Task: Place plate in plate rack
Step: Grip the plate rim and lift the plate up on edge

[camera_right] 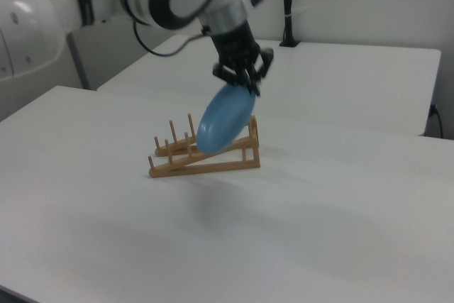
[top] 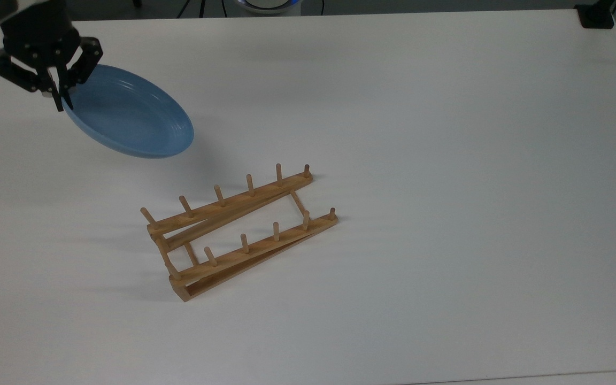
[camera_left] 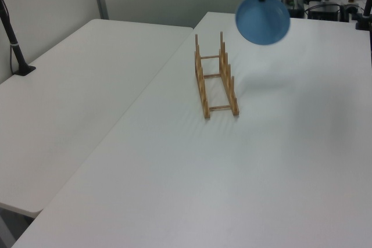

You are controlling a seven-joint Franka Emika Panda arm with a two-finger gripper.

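The pick-up looks done and the placing is yet to come: the gripper is clamped on the rim of the plate, which hangs tilted in the air above the tabletop, clear of the surface, with a soft shadow cast beneath it. In the top view the plate sits toward the upper left, well apart from the plate rack; in the right view the plate hangs edge-down from the gripper in front of the plate rack, and in the left view the plate is raised above and beyond the plate rack. What remains, by my judgement, is to carry the plate over the rack, turn it nearer upright, and lower it into a gap between pegs. The plate is round, shallow, glossy light blue, with a raised rim and faint concentric rings on its inner face. The rack is light-brown wood: two long rails sloping up at one end, each carrying upright dowel pegs, joined by thin crossbars; no slot holds anything. The tabletop is plain matte white.
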